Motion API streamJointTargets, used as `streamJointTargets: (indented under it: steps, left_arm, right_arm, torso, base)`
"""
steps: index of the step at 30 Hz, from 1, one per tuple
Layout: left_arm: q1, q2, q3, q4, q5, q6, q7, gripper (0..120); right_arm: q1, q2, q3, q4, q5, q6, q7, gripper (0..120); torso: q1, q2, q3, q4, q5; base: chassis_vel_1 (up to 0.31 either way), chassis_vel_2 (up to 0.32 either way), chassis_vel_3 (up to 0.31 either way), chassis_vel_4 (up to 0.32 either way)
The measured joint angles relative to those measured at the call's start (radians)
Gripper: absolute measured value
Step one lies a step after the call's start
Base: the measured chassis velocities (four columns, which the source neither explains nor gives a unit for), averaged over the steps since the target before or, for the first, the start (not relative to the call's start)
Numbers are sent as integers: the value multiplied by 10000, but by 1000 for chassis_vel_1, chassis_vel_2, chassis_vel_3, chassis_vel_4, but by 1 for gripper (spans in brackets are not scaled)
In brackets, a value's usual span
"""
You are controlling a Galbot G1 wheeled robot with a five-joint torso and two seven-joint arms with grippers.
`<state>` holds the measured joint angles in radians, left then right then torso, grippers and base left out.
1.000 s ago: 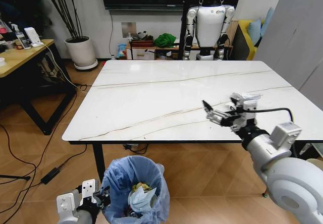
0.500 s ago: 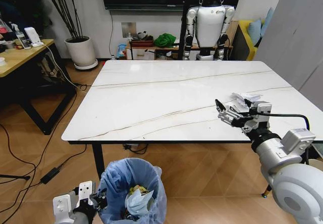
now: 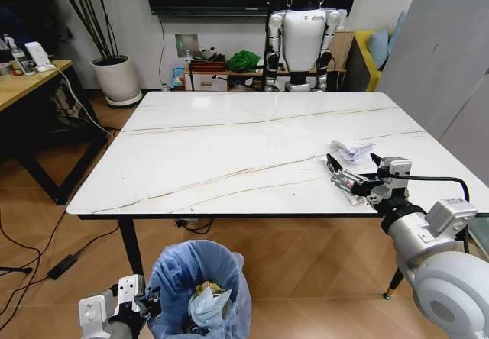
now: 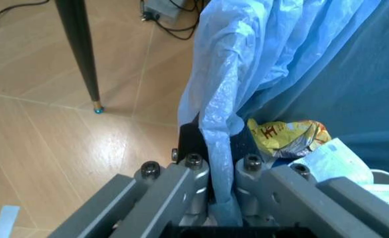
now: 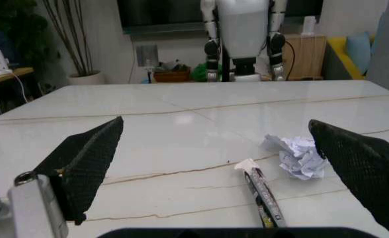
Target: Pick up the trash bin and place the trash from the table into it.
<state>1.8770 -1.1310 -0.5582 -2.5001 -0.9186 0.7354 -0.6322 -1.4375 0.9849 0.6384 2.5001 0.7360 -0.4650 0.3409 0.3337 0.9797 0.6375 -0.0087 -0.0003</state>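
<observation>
Glossy marble-look table (image 3: 229, 148); crinkly translucent plastic bag lining trash bin (image 3: 200, 266); crumpled white paper (image 5: 299, 155); smooth wooden floor (image 3: 46, 232); matt metal left gripper (image 4: 220, 171).

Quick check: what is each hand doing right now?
Left hand: shut on the trash bin rim.
Right hand: open, holding nothing, above the table.

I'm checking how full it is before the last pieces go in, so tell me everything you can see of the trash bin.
The trash bin is small and round, lined with a crinkly light-blue plastic bag that spills over its rim. It stands upright below the table's near edge. The left gripper is clamped on its rim through the bag. Inside lie a yellow-red wrapper and a pale blue mask.
</observation>
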Motion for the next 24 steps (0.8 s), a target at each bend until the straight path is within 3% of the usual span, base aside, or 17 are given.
streamJointTargets:
  steps: [24]
  left_arm:
    - [28,23,-111,0,-11,0,19,0]
  right_arm:
    - [51,139,-338,-356,-253,41,-136,100]
  torso:
    - [0,-1,1,3,4]
  base:
    - [-130,-122,126,132]
